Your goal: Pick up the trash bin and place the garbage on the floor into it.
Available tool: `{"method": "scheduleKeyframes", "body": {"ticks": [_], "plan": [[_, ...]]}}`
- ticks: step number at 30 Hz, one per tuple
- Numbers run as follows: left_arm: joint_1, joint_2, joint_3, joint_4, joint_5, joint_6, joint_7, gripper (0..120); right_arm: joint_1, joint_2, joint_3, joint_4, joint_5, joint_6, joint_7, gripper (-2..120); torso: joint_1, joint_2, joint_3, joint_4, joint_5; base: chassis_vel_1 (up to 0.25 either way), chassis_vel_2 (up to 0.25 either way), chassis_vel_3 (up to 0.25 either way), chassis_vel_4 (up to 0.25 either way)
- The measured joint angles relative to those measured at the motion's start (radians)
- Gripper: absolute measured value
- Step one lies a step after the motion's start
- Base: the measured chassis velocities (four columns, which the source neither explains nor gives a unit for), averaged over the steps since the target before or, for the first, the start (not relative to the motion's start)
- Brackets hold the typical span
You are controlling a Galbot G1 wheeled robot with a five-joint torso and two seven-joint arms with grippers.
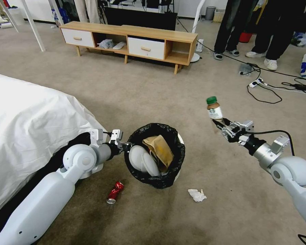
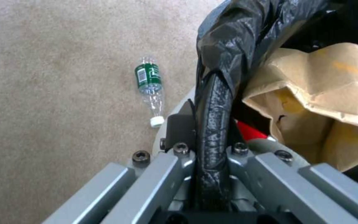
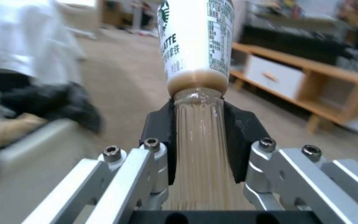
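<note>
Bedding (image 1: 23,126) in white fills the near left, and the left arm runs out from beside it. The left gripper (image 1: 125,146) is clamped on the left side of the rim of the trash bin (image 1: 156,177); in the left wrist view its two pads pinch the black bag (image 2: 228,46) folded over that rim, one inside, one outside. The bin sits just right of that gripper, mouth up and open, already holding a brown paper bag (image 1: 158,147) and some pale rounded pieces. A clear bottle with a green label (image 2: 149,90) lies on the floor (image 1: 132,92) beyond the bin's rim in the left wrist view. On the near floor a crushed red can (image 1: 115,192) lies just left of the bin and a white tissue (image 1: 197,195) just right of it.

Further right, the right gripper (image 1: 222,125) is clenched on the lower part of the brown-drink bottle (image 1: 214,108), which points away and up from it, green cap at the far end. The bottle hangs in the air well right of the bin and somewhat farther out.

The relation that matters: the bin's mouth lies to the left of the held bottle and a little nearer, so the right arm likely has to carry it leftward and in over the opening before letting go.
</note>
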Motion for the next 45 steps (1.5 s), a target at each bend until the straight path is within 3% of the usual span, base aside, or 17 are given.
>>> {"method": "scheduleKeyframes", "body": {"ticks": [5, 14, 17, 24, 26, 30, 32, 38, 45], "plan": [[-0.013, -0.004, 0.016, 0.004, -0.002, 0.000, 0.001, 2, 0.040, -0.031, -0.039, 0.034, 0.045, 0.050, -0.122, 22, 0.000, 0.000, 0.000, 0.0000, 0.0000, 0.000, 0.000, 0.000, 0.000], [-0.037, -0.016, 0.049, 0.017, -0.004, 0.000, 0.009, 2, 0.068, -0.097, -0.076, 0.075, 0.108, 0.054, -0.178, 22, 0.000, 0.000, 0.000, 0.0002, 0.0000, 0.000, 0.000, 0.000, 0.000], [-0.064, -0.029, 0.078, 0.034, -0.004, 0.000, 0.011, 2, 0.077, -0.121, -0.085, 0.090, 0.119, 0.054, -0.188, 22, 0.000, 0.000, 0.000, 0.0001, 0.0000, 0.000, 0.000, 0.000, 0.000], [-0.142, -0.072, 0.160, 0.086, -0.050, 0.000, 0.010, 2, 0.082, -0.151, -0.087, 0.117, 0.131, 0.052, -0.198, 22, 0.000, 0.000, 0.000, 0.0000, 0.0001, 0.000, 0.000, 0.000, 0.000], [-0.181, -0.092, 0.209, 0.114, -0.059, 0.000, 0.011, 2, 0.081, -0.157, -0.087, 0.122, 0.131, 0.052, -0.207, 22, 0.000, 0.000, 0.000, -0.0002, 0.0002, 0.000, 0.000, 0.000, 0.000], [-0.216, -0.117, 0.251, 0.146, -0.059, 0.000, 0.012, 2, 0.080, -0.159, -0.089, 0.128, 0.131, 0.052, -0.215, 22, 0.000, 0.000, 0.000, 0.0000, 0.0002, 0.000, 0.000, 0.000, 0.000], [-0.254, -0.145, 0.293, 0.184, -0.057, 0.000, 0.019, 2, 0.078, -0.164, -0.089, 0.139, 0.131, 0.052, -0.224, 22, 0.000, 0.000, 0.000, 0.0000, 0.0002, 0.000, 0.000, 0.000, 0.000], [-0.313, -0.196, 0.340, 0.239, -0.053, 0.000, 0.023, 2, 0.074, -0.175, -0.076, 0.149, 0.135, 0.051, -0.240, 22, 0.000, 0.000, 0.000, 0.0000, 0.0000, 0.000, 0.000, 0.000, 0.000], [-0.352, -0.238, 0.359, 0.278, -0.046, 0.000, 0.023, 2, 0.073, -0.173, -0.076, 0.143, 0.136, 0.051, -0.249, 22, 0.000, 0.000, 0.000, 0.0000, 0.0001, 0.000, 0.000, 0.000, 0.000]]}}
